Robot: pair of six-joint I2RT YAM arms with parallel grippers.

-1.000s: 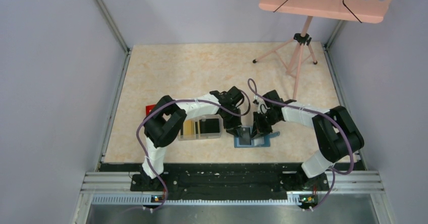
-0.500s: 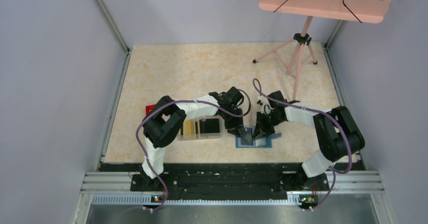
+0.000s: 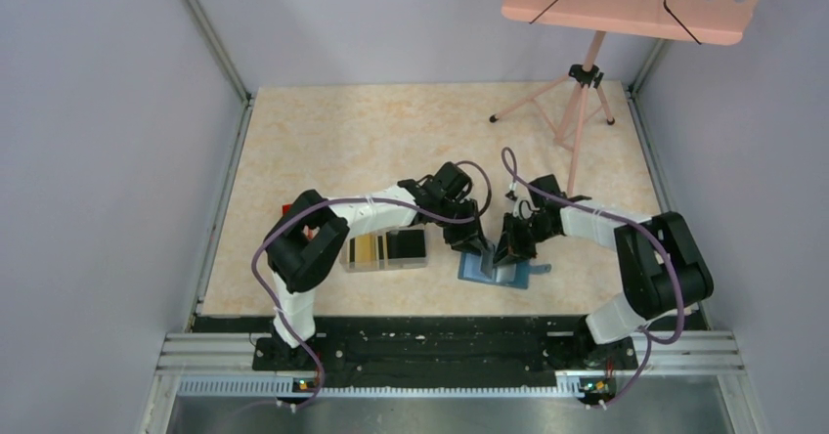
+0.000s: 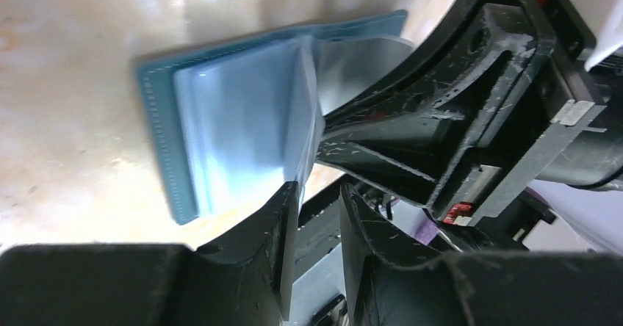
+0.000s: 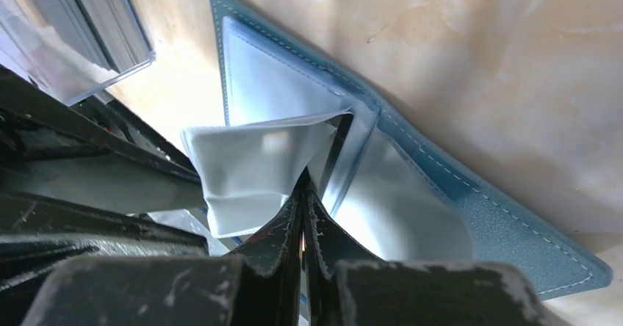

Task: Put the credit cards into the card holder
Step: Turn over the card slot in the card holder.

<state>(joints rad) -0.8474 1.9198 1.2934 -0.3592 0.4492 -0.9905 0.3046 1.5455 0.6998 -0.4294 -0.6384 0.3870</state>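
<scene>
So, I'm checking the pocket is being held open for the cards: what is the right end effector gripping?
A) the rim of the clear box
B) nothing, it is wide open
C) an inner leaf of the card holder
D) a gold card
C: in the right wrist view the right end effector is closed on a pale blue inner leaf of the open card holder, holding it raised off the cover.

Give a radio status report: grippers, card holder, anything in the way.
Right gripper shut on card holder inner leaf, leaf raised. Left gripper close beside, grip unclear. Cards in box. Grippers crowd the holder.
</scene>
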